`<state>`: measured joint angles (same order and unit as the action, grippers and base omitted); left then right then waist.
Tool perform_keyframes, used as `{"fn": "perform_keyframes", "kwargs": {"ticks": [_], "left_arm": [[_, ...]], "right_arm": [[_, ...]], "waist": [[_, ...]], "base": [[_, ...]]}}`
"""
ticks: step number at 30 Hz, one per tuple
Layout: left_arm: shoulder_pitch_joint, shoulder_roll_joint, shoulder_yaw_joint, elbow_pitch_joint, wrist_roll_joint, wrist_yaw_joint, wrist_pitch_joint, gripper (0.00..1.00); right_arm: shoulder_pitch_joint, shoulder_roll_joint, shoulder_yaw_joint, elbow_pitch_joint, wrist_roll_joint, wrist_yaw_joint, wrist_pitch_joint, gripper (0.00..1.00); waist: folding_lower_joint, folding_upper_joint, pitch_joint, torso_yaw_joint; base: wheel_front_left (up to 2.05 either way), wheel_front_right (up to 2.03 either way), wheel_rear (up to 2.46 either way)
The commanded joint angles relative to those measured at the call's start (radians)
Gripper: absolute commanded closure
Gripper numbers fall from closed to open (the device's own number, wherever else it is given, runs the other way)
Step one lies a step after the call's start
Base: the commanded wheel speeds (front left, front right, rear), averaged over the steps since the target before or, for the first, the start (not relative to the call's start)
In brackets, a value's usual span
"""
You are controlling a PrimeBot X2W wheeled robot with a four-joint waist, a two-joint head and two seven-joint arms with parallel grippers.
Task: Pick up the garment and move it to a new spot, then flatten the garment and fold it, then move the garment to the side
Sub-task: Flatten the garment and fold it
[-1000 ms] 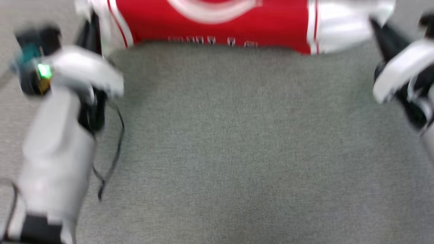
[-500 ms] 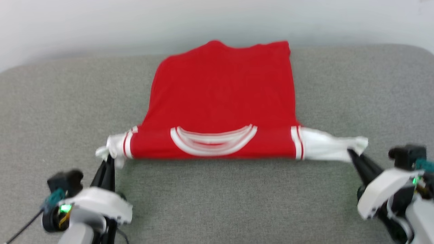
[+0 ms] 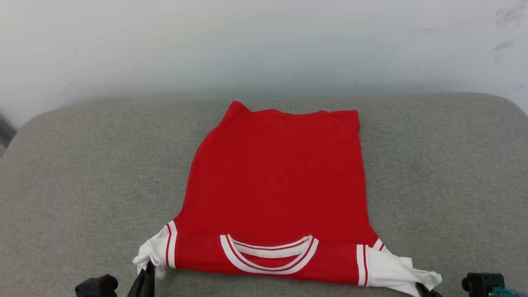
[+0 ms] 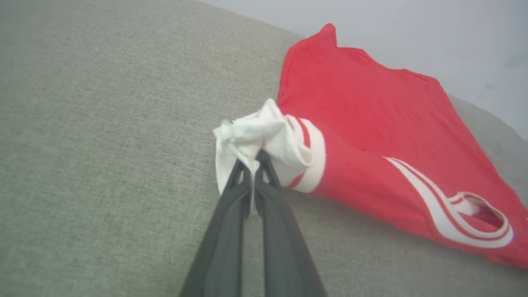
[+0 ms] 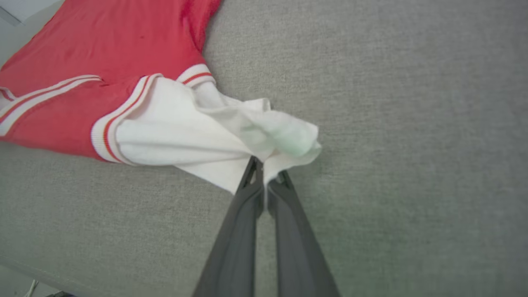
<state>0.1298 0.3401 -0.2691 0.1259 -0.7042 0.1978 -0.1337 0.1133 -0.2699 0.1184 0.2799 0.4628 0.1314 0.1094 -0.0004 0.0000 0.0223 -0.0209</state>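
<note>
The garment (image 3: 280,185) is a red T-shirt with white sleeves, lying flat on the grey cushion (image 3: 82,173), its striped neckline nearest me and its hem at the far edge. My left gripper (image 4: 252,163) is shut on the bunched white sleeve (image 4: 264,132) at the garment's (image 4: 371,123) left shoulder; its dark fingers (image 3: 142,284) show at the head view's bottom edge. My right gripper (image 5: 266,167) is shut on the other white sleeve (image 5: 198,136), pulled out to the right of the garment (image 5: 103,53). The chest lettering is hidden.
A pale wall (image 3: 264,45) rises behind the cushion's far edge. Bare grey fabric (image 3: 445,165) lies on both sides of the shirt. The cushion's near edge (image 5: 49,272) runs along the lower left of the right wrist view.
The head camera has tilted up, so the shirt and both grippers sit lower in view. Both grippers stay shut on the sleeves, and the shirt now lies stretched out flat.
</note>
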Motion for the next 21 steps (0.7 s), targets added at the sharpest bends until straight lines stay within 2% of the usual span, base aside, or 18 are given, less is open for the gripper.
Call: {"fn": "perform_keyframes", "kwargs": {"ticks": [1,2,3,8,13,18,21], "left_arm": [[0.010,0.001,-0.011,-0.012,0.004,-0.002,0.004,1.00],[0.011,-0.004,-0.016,-0.016,0.001,-0.003,0.004,1.00],[0.008,-0.008,-0.022,-0.017,0.002,-0.004,0.003,1.00],[-0.029,0.004,-0.053,-0.018,0.052,0.001,-0.007,1.00],[-0.074,-0.006,-0.060,-0.015,0.063,-0.007,-0.022,1.00],[-0.139,-0.017,-0.076,-0.016,0.087,-0.017,-0.040,1.00],[-0.186,-0.027,-0.089,-0.022,0.105,-0.025,-0.056,1.00]], "right_arm": [[0.029,0.020,-0.020,-0.012,-0.001,-0.001,0.018,0.53],[0.035,0.024,-0.028,-0.018,-0.011,-0.001,0.024,0.31],[0.039,0.032,-0.031,-0.024,-0.012,-0.001,0.033,0.00],[-0.007,0.050,-0.055,-0.087,-0.024,-0.001,0.023,0.00],[-0.127,0.074,-0.117,-0.119,-0.010,-0.001,0.045,0.00],[-0.332,0.062,-0.183,-0.016,0.025,-0.001,0.100,0.00],[-0.466,0.030,-0.215,0.082,0.034,-0.001,0.145,0.00]], "waist": [[0.0004,0.0000,-0.002,0.012],[0.0004,0.0000,0.000,0.015],[0.0004,0.0000,0.002,0.019],[0.0004,0.0000,0.016,0.036],[0.0004,0.0000,0.060,0.047],[0.0004,0.0000,0.137,0.079],[0.0004,0.0000,0.192,0.114]], "base": [[0.00,0.00,0.00],[0.00,0.00,0.00],[0.00,0.00,0.00],[0.00,0.00,0.00],[0.00,0.00,0.00],[0.00,0.00,0.00],[0.00,0.00,0.00]]}}
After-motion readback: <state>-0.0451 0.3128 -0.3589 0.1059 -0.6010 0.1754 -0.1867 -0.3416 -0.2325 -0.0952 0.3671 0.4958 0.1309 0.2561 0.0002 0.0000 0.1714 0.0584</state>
